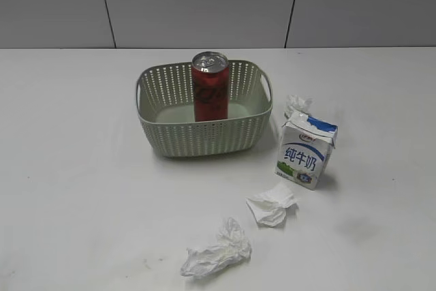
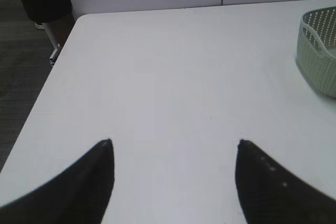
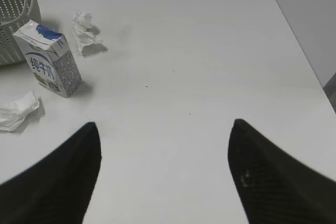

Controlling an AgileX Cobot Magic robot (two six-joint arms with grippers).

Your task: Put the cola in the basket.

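Note:
The red cola can stands upright inside the pale green basket at the middle of the white table. Neither arm shows in the exterior view. My left gripper is open and empty over bare table, with the basket's corner far to its right. My right gripper is open and empty over bare table, with the basket's edge at the far upper left. The can does not show in either wrist view.
A white-and-blue milk carton stands right of the basket; it also shows in the right wrist view. Crumpled tissues lie behind it, in front of it and near the front edge. The table's left edge and right edge show.

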